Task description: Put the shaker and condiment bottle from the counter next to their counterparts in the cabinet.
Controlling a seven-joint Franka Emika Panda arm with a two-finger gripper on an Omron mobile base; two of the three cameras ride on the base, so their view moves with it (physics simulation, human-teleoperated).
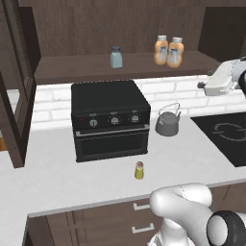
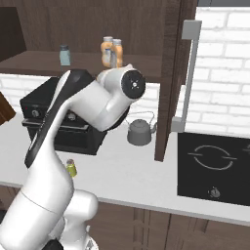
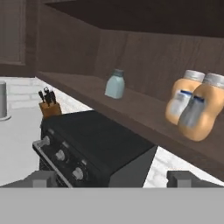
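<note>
The yellow-green shaker (image 1: 139, 170) (image 2: 71, 168) with its brownish cap stands upright on the white counter (image 1: 57, 178), in front of the black toaster oven. Two near-identical orange condiment bottles (image 1: 162, 50) (image 1: 175, 53) (image 3: 181, 99) (image 3: 204, 111) stand side by side, touching, on the cabinet shelf (image 1: 77, 67); I cannot tell them apart. The pale blue-grey shaker (image 1: 116, 57) (image 3: 115, 84) stands further left on that shelf. My gripper (image 1: 204, 86) (image 3: 113, 177) hovers at the right, at about shelf height and above the counter, open and holding nothing, well apart from the bottles.
A black toaster oven (image 1: 108, 120) sits under the shelf with a grey kettle (image 1: 168, 122) to its right. A black cooktop (image 1: 226, 134) lies at the far right. An open cabinet door (image 1: 14, 81) hangs at the left. A knife block (image 3: 49, 107) stands beyond the oven.
</note>
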